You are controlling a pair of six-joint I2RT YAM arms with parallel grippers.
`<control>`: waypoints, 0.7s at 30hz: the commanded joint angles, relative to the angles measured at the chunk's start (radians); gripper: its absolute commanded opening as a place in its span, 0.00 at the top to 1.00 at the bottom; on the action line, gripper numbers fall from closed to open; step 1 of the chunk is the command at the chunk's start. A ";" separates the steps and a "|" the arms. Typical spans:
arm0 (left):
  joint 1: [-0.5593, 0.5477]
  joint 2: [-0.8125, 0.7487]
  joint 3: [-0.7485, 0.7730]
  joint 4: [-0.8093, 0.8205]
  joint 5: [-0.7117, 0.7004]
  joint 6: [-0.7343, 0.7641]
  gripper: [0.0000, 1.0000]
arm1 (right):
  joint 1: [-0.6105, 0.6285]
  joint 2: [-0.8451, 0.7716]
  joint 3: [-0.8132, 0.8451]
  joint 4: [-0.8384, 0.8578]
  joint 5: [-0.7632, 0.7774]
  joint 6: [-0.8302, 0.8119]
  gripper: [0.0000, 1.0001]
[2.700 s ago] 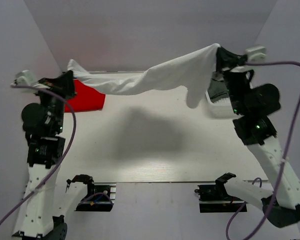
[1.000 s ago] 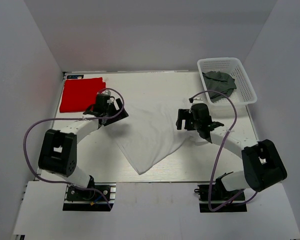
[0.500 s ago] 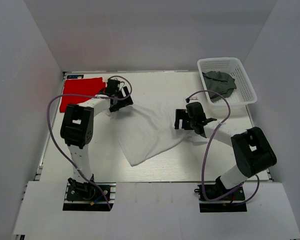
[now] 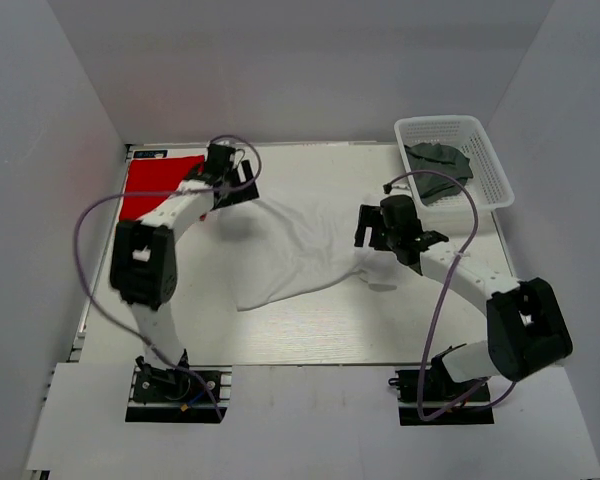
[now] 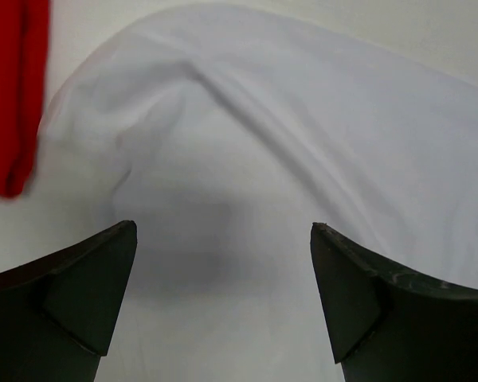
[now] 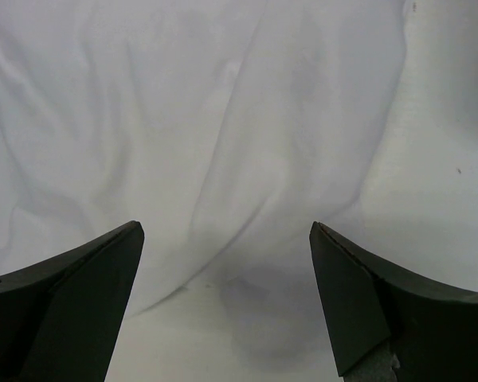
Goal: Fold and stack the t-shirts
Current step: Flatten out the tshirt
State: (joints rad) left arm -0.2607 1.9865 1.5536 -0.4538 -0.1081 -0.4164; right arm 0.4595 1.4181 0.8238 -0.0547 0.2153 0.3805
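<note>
- We count one shirt as done: the red t-shirt (image 4: pixel 152 190) lies folded flat at the far left corner of the worktop (image 4: pixel 320 330)
- The white t-shirt (image 4: pixel 300 250) looks to be the piece in hand: it lies loose and rumpled in the middle of the worktop, not smoothed out, with no tidy fold in it
- The left claw (image 4: pixel 240 188) hangs over this shirt's far left edge, just beside the red one; its jaws stand wide apart and grasp nothing, with only white cloth showing between them in the wrist view
- The right claw (image 4: pixel 370 232) sits over the shirt's right edge, likewise released and empty
- The dark grey-green t-shirt (image 4: pixel 438 165) lies bunched in the white basket (image 4: pixel 490 160) at the far right
- We judge the task roughly a third done: the white shirt has yet to be flattened, folded and set on the red, and then the dark one has to follow
</note>
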 commanded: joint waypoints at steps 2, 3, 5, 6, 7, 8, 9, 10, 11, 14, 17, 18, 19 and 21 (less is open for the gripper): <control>-0.031 -0.438 -0.416 0.039 -0.030 -0.140 0.00 | -0.002 -0.086 0.003 -0.204 0.068 0.098 0.10; -0.041 -0.580 -0.497 0.053 -0.016 -0.160 0.00 | -0.001 -0.100 0.003 -0.235 0.105 0.109 0.10; -0.054 -0.700 -0.683 0.053 0.047 -0.212 0.00 | 0.001 -0.130 -0.020 -0.290 0.111 0.129 0.10; -0.063 -0.750 -0.766 0.034 0.086 -0.234 0.00 | -0.004 -0.137 -0.026 -0.295 0.121 0.132 0.10; -0.080 -0.829 -0.803 0.009 0.097 -0.260 0.02 | -0.004 -0.146 -0.035 -0.301 0.127 0.136 0.10; -0.090 -0.863 -0.840 -0.020 0.097 -0.328 0.03 | -0.004 -0.157 -0.052 -0.312 0.134 0.152 0.10; -0.101 -0.893 -0.878 -0.020 0.122 -0.352 0.08 | -0.002 -0.162 -0.058 -0.315 0.139 0.155 0.10; -0.121 -0.916 -0.947 -0.007 0.171 -0.369 0.10 | -0.002 -0.163 -0.060 -0.315 0.139 0.156 0.10; -0.132 -0.931 -0.975 0.003 0.189 -0.383 0.11 | -0.001 -0.165 -0.066 -0.315 0.141 0.156 0.10; -0.184 -0.916 -1.018 -0.029 0.193 -0.403 0.18 | -0.007 -0.157 -0.057 -0.323 0.142 0.153 0.10; -0.227 -0.852 -1.027 -0.100 0.131 -0.414 0.20 | -0.008 -0.148 -0.058 -0.323 0.139 0.156 0.10; -0.227 -0.839 -1.027 -0.100 0.101 -0.423 0.21 | -0.007 -0.146 -0.064 -0.321 0.139 0.161 0.10; -0.239 -0.827 -1.027 -0.085 0.100 -0.423 0.21 | -0.007 -0.145 -0.066 -0.317 0.136 0.161 0.10; -0.250 -0.781 -1.027 -0.031 0.085 -0.423 0.27 | -0.007 -0.145 -0.074 -0.318 0.134 0.161 0.10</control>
State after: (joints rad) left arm -0.4946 1.1633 0.5266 -0.5209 0.0193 -0.8131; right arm 0.4576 1.2743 0.7624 -0.3676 0.3336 0.5213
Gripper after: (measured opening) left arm 0.776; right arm 0.904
